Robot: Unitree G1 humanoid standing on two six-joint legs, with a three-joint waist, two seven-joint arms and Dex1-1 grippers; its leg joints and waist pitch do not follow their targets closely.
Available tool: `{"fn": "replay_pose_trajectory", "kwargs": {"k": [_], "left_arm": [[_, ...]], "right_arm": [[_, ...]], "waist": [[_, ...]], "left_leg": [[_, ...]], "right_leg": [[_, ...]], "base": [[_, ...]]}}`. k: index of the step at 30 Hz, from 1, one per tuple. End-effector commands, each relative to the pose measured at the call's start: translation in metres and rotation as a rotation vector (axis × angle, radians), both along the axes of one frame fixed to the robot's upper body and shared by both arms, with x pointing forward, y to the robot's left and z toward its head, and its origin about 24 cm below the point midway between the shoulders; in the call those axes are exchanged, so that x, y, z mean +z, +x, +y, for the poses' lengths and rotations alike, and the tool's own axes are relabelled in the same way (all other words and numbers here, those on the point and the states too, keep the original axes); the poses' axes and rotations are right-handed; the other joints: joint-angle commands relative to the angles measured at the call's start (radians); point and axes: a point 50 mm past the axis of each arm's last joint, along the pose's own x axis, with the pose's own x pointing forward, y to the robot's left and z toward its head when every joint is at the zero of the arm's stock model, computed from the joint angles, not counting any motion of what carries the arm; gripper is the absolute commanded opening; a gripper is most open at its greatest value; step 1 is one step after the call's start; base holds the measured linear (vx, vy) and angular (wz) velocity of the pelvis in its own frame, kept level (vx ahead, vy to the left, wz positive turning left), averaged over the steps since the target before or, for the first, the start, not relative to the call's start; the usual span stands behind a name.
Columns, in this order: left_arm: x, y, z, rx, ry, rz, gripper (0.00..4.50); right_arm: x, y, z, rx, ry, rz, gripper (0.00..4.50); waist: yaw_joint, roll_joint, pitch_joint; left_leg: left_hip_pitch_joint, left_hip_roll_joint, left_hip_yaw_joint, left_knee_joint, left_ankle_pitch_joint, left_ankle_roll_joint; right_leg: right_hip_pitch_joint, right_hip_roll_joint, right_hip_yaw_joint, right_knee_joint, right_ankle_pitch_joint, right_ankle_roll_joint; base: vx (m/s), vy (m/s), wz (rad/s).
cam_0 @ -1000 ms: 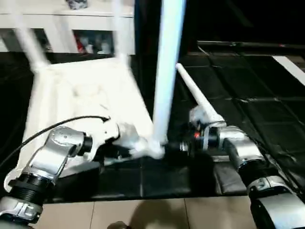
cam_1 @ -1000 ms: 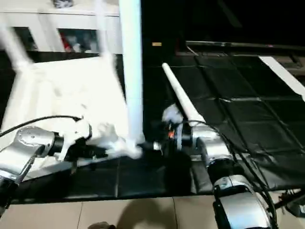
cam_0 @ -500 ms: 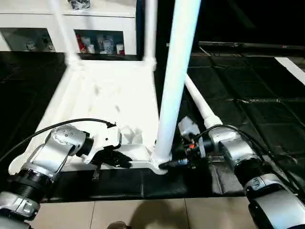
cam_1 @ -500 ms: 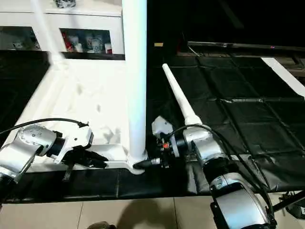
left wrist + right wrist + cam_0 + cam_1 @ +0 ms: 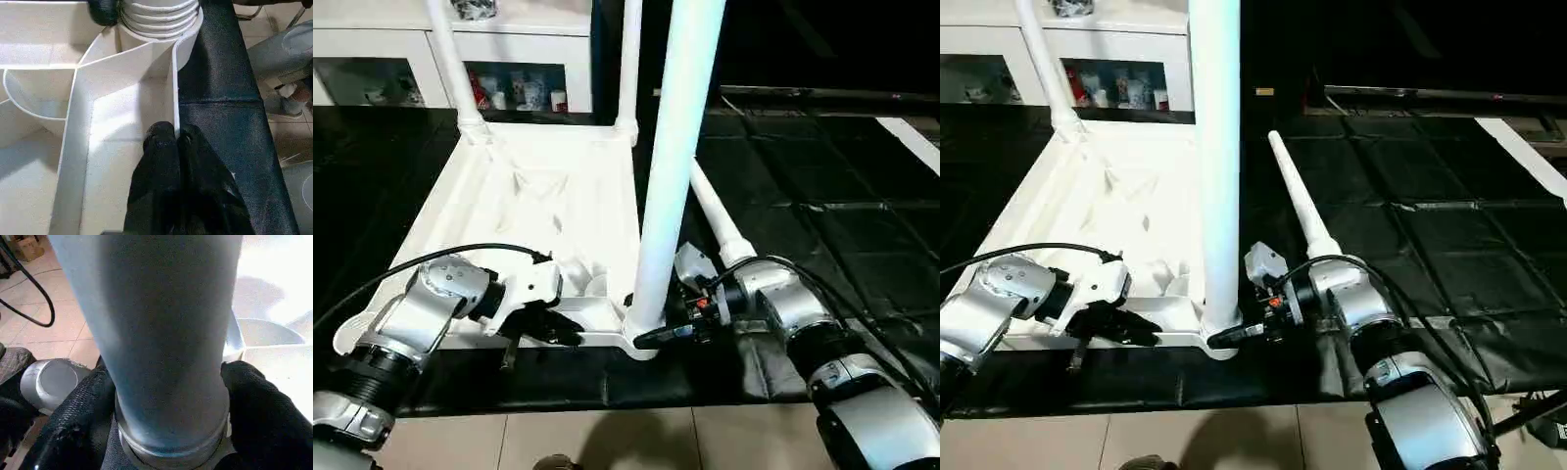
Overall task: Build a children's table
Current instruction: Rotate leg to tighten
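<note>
Right wrist view: the right hand (image 5: 166, 431) pinches the upright leg (image 5: 161, 333) (left hand (image 5: 175, 142) pinching the tabletop rim (image 5: 175, 88)).

The tall leg (image 5: 671, 166) in front of me goes up past the top edge, so I cannot see its far end. The two legs at the back (image 5: 453, 61) are cut off up there too. My right gripper (image 5: 166, 401) sits around the tall leg, and the leg hides the part of my fingers (image 5: 80, 413) behind it. My left gripper (image 5: 175, 142) covers a bit of the table top's rim (image 5: 174, 83). The near left corner of the table top (image 5: 548, 196) is partly hidden behind my left arm. The little things in the cabinet (image 5: 524, 88) are too small to tell.
</note>
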Motion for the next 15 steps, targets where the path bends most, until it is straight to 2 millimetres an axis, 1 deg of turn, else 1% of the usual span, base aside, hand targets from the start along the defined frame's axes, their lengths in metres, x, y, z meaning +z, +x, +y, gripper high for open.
{"fn": "replay_pose_trajectory", "kwargs": {"k": [1,2,3,5,10,12,14,15], "left_arm": [[-0.008,-0.006,-0.001,-0.063,0.045,0.056,0.00],[-0.008,-0.006,-0.001,-0.063,0.046,0.057,0.00],[-0.008,-0.007,0.000,-0.063,0.046,0.059,0.00],[-0.009,-0.007,0.001,-0.062,0.048,0.061,0.00],[-0.009,-0.006,0.002,-0.038,0.040,0.069,0.00],[-0.011,-0.004,0.002,0.058,-0.007,0.081,0.00],[-0.011,-0.001,0.002,0.142,-0.041,0.073,0.00],[-0.011,0.000,0.002,0.167,-0.048,0.067,0.00]], "right_arm": [[0.002,0.000,0.000,0.018,0.006,-0.008,3.03],[0.001,0.000,0.000,0.019,0.006,-0.006,2.92],[0.001,-0.001,0.000,0.019,0.006,-0.003,2.92],[0.000,-0.001,0.001,0.021,0.010,0.000,2.76],[-0.001,-0.002,0.003,0.014,0.029,0.016,2.72],[-0.004,-0.002,0.006,-0.057,0.066,0.051,2.71],[-0.009,0.000,0.008,-0.138,0.073,0.056,2.71],[-0.010,0.001,0.008,-0.160,0.077,0.057,2.71]], "waist": [[-0.008,0.004,-0.065],[-0.008,0.004,-0.065],[-0.008,0.004,-0.066],[-0.008,0.005,-0.067],[-0.008,0.006,-0.066],[-0.008,0.011,-0.066],[-0.009,0.010,-0.066],[-0.011,0.009,-0.061]], "left_leg": [[0.029,0.073,-0.022,-0.068,-0.173,0.041],[0.029,0.073,-0.022,-0.069,-0.176,0.040],[0.030,0.073,-0.022,-0.068,-0.174,0.040],[0.030,0.073,-0.022,-0.068,-0.167,0.042],[0.031,0.073,-0.022,-0.068,-0.175,0.039],[0.032,0.074,-0.022,-0.069,-0.179,0.032],[0.031,0.074,-0.022,-0.070,-0.184,0.028],[0.031,0.074,-0.023,-0.074,-0.215,0.016]], "right_leg": [[0.032,-0.102,0.056,-0.066,-0.078,-0.255],[0.032,-0.102,0.056,-0.066,-0.083,-0.254],[0.033,-0.102,0.056,-0.066,-0.081,-0.255],[0.032,-0.101,0.055,-0.064,-0.071,-0.256],[0.032,-0.101,0.056,-0.065,-0.076,-0.257],[0.031,-0.101,0.056,-0.063,-0.071,-0.261],[0.032,-0.102,0.056,-0.064,-0.074,-0.263],[0.029,-0.102,0.057,-0.069,-0.112,-0.262]], "base": [[0.000,0.000,0.00],[0.000,0.000,0.00],[0.000,0.000,0.00],[0.000,0.000,0.00],[0.000,0.000,0.00],[0.000,0.000,0.00],[0.000,0.000,0.00],[0.000,0.000,0.00]]}}
